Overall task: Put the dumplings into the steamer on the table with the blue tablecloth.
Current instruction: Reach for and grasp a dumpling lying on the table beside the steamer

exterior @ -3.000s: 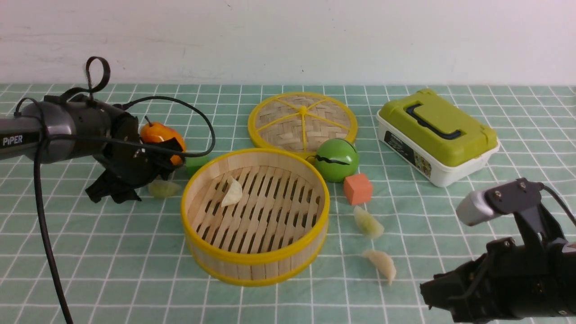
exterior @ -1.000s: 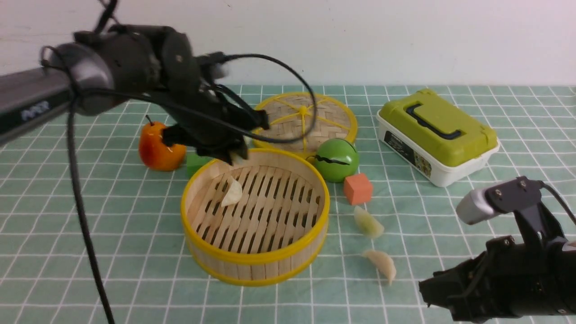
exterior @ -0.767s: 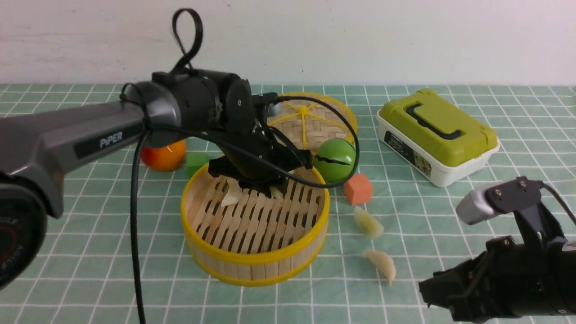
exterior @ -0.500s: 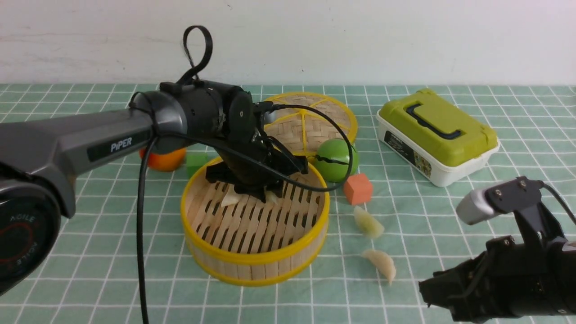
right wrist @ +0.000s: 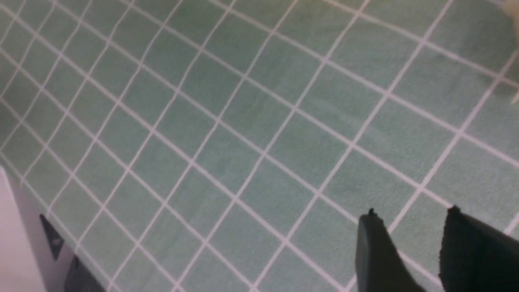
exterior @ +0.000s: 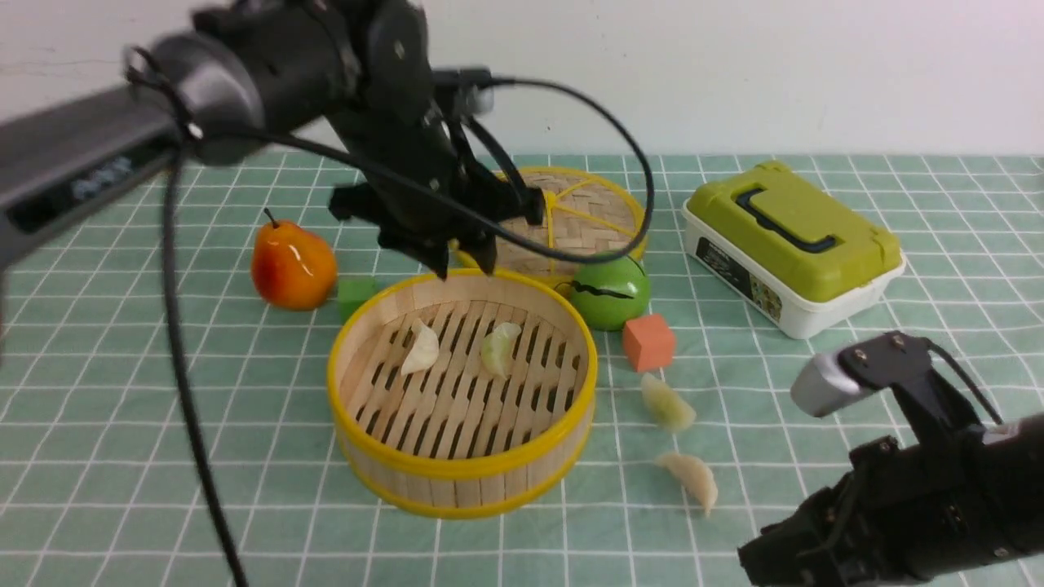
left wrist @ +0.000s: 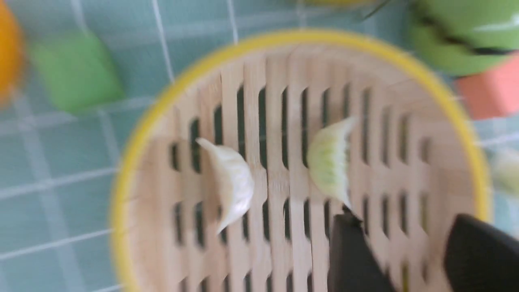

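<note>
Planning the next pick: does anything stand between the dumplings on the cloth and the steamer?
Nothing visible does. The nearer dumpling and farther dumpling lie on cloth right of the steamer; the orange cube sits farther back, off their path.

The left arm (exterior: 81, 167) is a dark grey tube with blurred white lettering and a looping black cable (exterior: 648, 187); the right arm (exterior: 938, 505) is black with a silver-grey, screw-studded housing (exterior: 820, 385).
</note>
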Robot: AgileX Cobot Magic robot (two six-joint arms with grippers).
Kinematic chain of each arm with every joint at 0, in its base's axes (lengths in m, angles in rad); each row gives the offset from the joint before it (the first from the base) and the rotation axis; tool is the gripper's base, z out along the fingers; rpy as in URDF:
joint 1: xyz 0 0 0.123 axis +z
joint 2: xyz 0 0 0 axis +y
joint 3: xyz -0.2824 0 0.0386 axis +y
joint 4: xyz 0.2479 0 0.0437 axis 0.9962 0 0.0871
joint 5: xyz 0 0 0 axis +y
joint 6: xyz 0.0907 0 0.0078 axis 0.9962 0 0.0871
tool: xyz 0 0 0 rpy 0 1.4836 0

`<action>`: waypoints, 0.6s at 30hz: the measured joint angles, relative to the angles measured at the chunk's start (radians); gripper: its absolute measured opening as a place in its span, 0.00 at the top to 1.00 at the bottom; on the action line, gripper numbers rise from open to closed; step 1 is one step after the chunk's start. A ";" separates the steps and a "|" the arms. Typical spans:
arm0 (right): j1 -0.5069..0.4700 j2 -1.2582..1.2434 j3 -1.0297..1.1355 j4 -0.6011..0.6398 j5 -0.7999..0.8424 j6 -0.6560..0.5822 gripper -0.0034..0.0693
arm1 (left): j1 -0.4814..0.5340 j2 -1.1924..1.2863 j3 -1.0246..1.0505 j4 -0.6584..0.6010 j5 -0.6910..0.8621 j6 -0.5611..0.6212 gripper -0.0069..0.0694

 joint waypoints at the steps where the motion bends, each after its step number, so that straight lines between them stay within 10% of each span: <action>1: 0.000 0.028 -0.038 -0.018 0.011 0.014 0.62 | 0.000 -0.063 -0.001 -0.001 0.034 0.043 0.65; 5: 0.000 0.142 -0.162 -0.076 0.005 0.062 0.57 | 0.000 -0.281 0.041 -0.026 0.113 0.130 0.92; 18: 0.127 0.533 -0.468 -0.566 -0.047 0.405 0.37 | 0.000 -1.052 0.793 0.069 -0.072 0.111 0.93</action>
